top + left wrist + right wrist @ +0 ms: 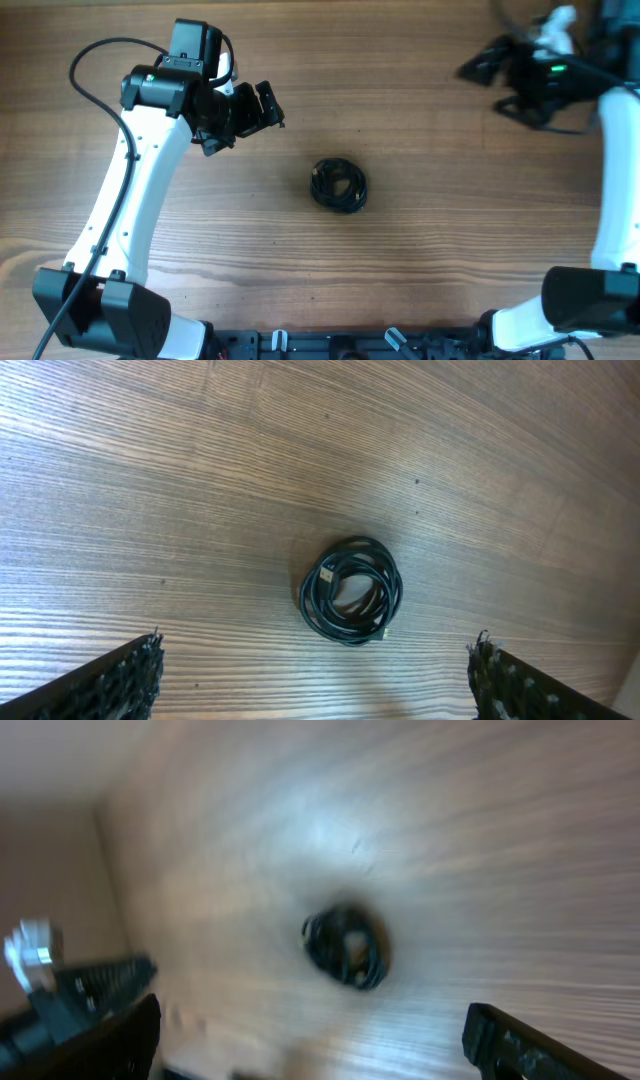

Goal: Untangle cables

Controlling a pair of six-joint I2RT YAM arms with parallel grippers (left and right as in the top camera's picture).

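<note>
Wood-grain desk [430, 250], plain brown, fills every view, with the cables [339, 185] near its centre as one small tight black coil, loops wound over each other, lying flat and touching neither arm. Left wrist view has the coil [351, 590] sharp, with a small plug end [328, 573] inside the ring at upper left; the number of cords in it can't be told. Bare desk lies all round the coil, open on every side. No desk edge shows in overhead. Right wrist view has a pale band past an edge at top left, too blurred to read. Left fingers [268, 104] are up-left of the coil, well apart from it and spread wide. In left wrist view only the pads [118, 680] show, one in each bottom corner, the rest cut off. Right fingers [484, 68] are far up-right, near the top of frame, blurred in overhead. Right wrist view is smeared throughout and the coil [346, 946] is just a dark blob, but the fingers [525, 1045] sit apart at both lower corners, gripping nothing. Left arm [135, 200] is white and runs down the left side. Right arm [620, 190] is partly cut by the right frame edge.
</note>
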